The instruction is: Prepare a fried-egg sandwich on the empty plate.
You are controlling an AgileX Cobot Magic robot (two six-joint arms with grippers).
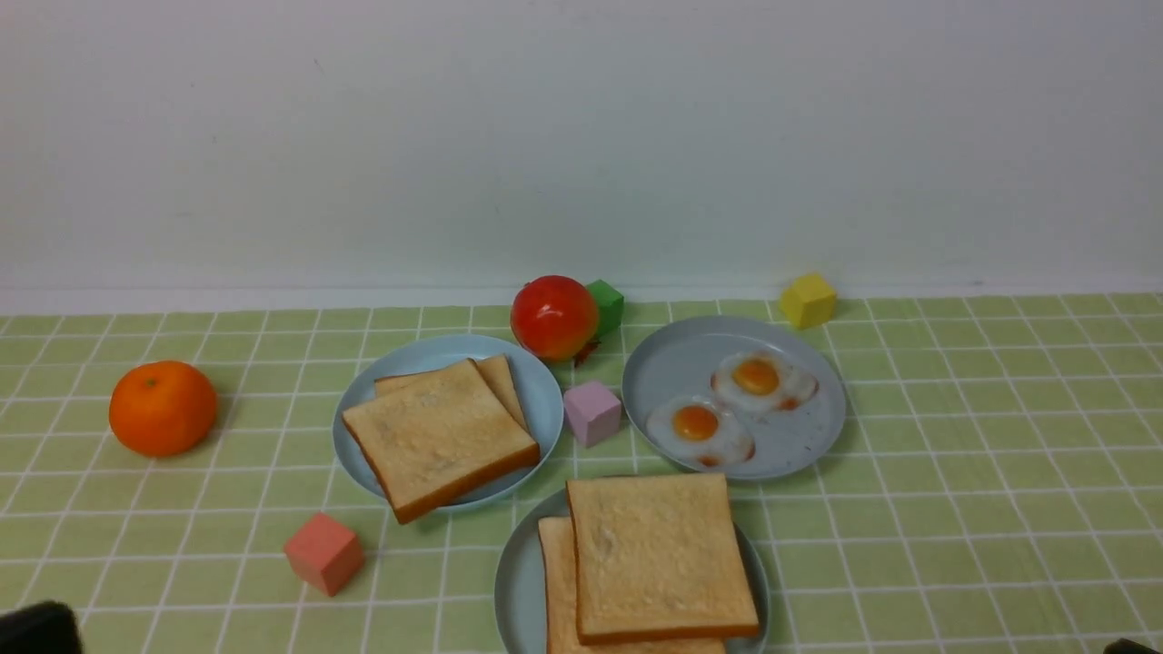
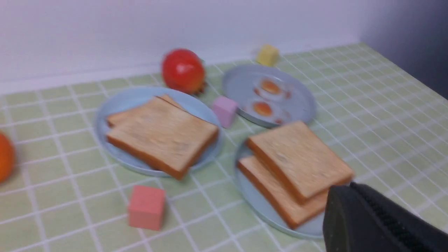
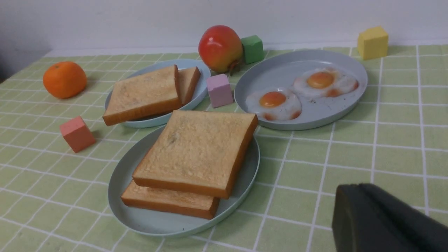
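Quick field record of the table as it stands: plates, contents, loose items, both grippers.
near plate: two toast slices stacked, no egg visible between
left plate: two toast slices, overlapping
right plate: two fried eggs
loose items: orange, apple, pink cube, purple cube, green cube, yellow cube
left gripper: shut, holding nothing
right gripper: shut, holding nothing

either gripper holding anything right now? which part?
Nothing held. The left gripper and right gripper are both shut on nothing, clear of the toast stack on the near plate.
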